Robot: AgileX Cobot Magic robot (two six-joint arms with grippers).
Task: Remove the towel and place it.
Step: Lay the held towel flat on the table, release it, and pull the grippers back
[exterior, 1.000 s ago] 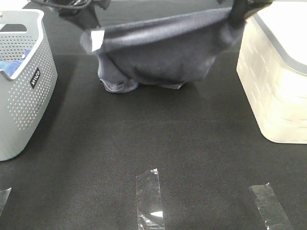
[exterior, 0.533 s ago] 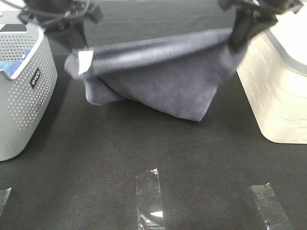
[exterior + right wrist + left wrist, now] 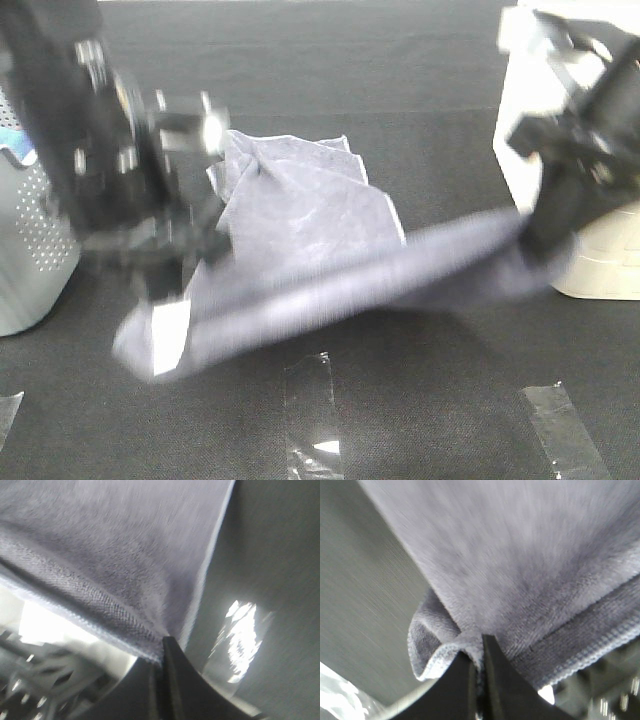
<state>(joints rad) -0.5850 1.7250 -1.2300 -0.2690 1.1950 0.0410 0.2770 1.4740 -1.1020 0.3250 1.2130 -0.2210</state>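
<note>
The grey-lavender towel (image 3: 320, 250) stretches across the black table between both arms, its near hem pulled into a blurred band and its far part spread flat behind. My left gripper (image 3: 165, 300) is shut on the towel's left corner, beside its white label. My right gripper (image 3: 545, 240) is shut on the right corner, just in front of the cream bin. In the left wrist view the shut left gripper (image 3: 480, 680) pinches the towel (image 3: 520, 570) at its hem. The right wrist view likewise shows the right gripper (image 3: 162, 675) clamped on the towel (image 3: 110, 555) edge.
A grey perforated basket (image 3: 30, 250) holding a blue cloth (image 3: 12, 135) stands at the left edge, partly hidden by the left arm. A cream bin (image 3: 600, 250) stands at the right. Clear tape strips (image 3: 312, 415) (image 3: 562, 430) lie on the near table.
Both arms have swung the towel from high at the back down and toward the near side. The towel has unfolded and its far part now lies on the table.
</note>
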